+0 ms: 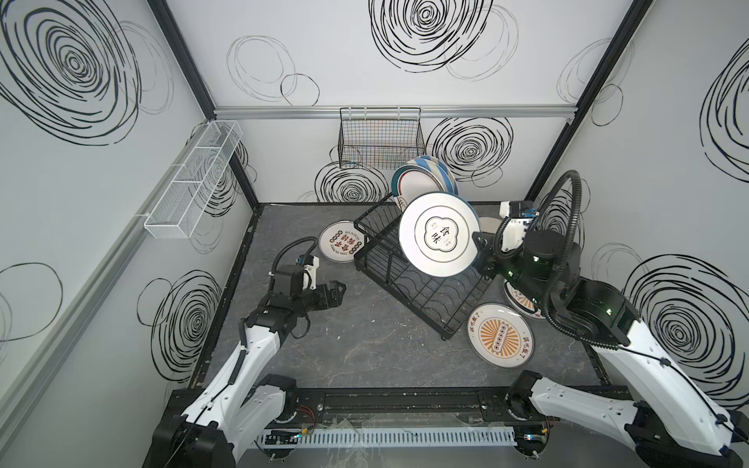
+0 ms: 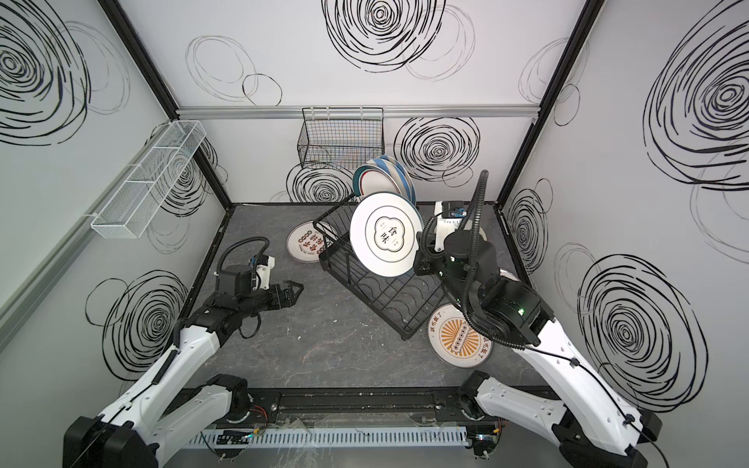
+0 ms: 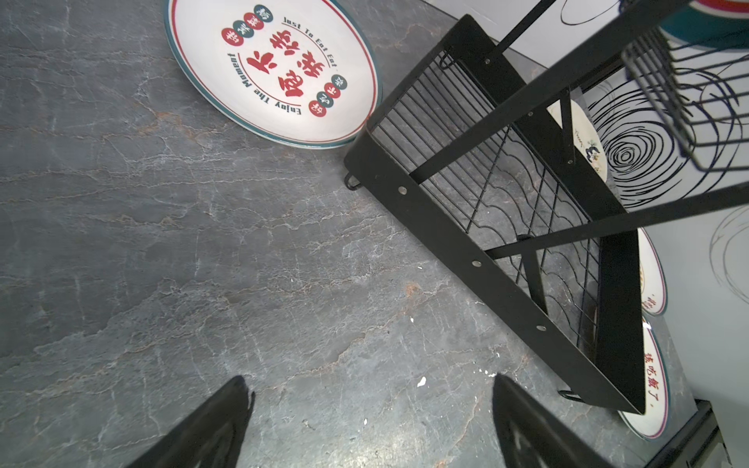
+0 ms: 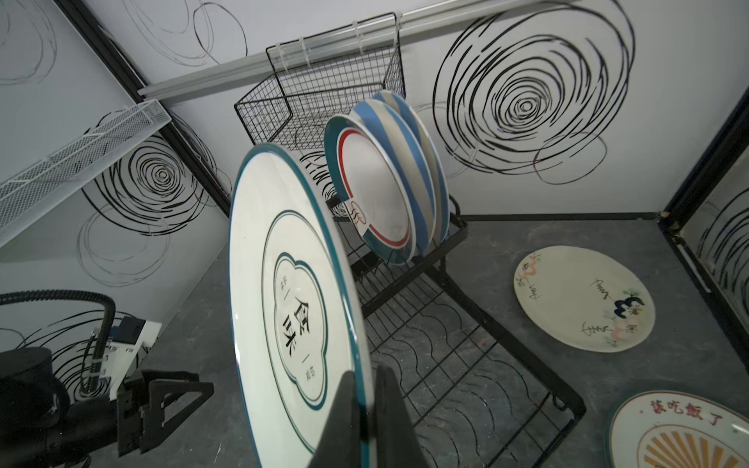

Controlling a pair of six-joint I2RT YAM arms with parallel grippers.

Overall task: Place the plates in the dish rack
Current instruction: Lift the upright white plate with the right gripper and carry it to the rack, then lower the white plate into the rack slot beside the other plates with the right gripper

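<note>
Aloft — cloud plate (image 1: 435, 239) in right claw (image 4: 365, 379)

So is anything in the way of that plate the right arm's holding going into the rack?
Nothing visible. The right gripper holds the cloud-emblem plate upright over the dish rack. The three racked plates stand apart from it at the rack's far end, and the slots nearer look free.

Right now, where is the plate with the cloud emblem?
The cloud-emblem plate is right of centre in both top views, held on edge by the right fingers above the dish rack, next to the three racked plates.
</note>
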